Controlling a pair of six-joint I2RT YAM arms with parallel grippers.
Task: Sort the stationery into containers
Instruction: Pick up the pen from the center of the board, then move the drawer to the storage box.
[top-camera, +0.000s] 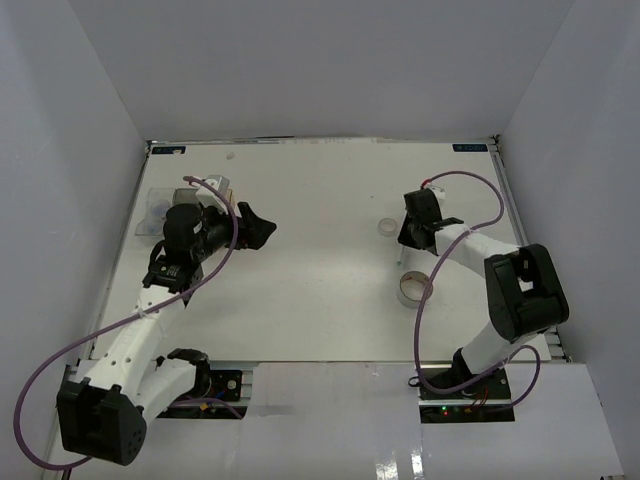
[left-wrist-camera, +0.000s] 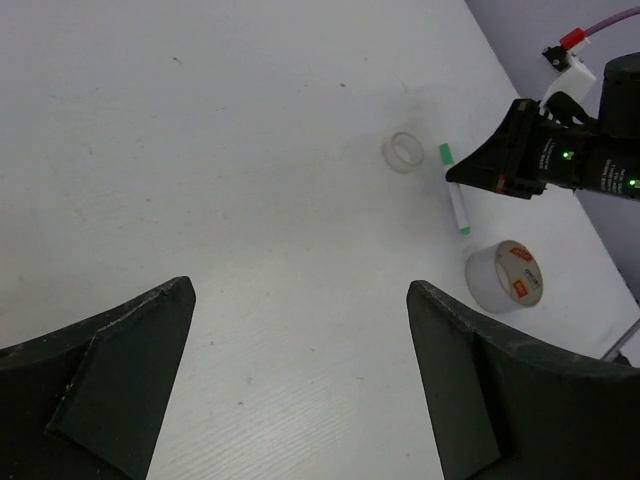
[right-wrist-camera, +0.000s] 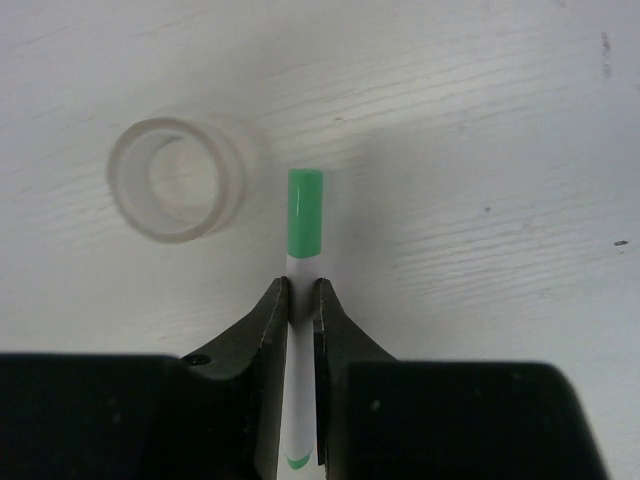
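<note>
Nearest the arm bases, a tape roll lies flat on the right side of the table. Just beyond it, the right gripper pinches the white barrel of the green-capped marker, whose cap lies just beside a clear tape roll. Across the table, the left gripper gapes wide and holds nothing.

We see a matt table with faint grain; the green-capped marker looks smooth glossy plastic; the clear tape roll at its ten o'clock, translucent plastic.
</note>
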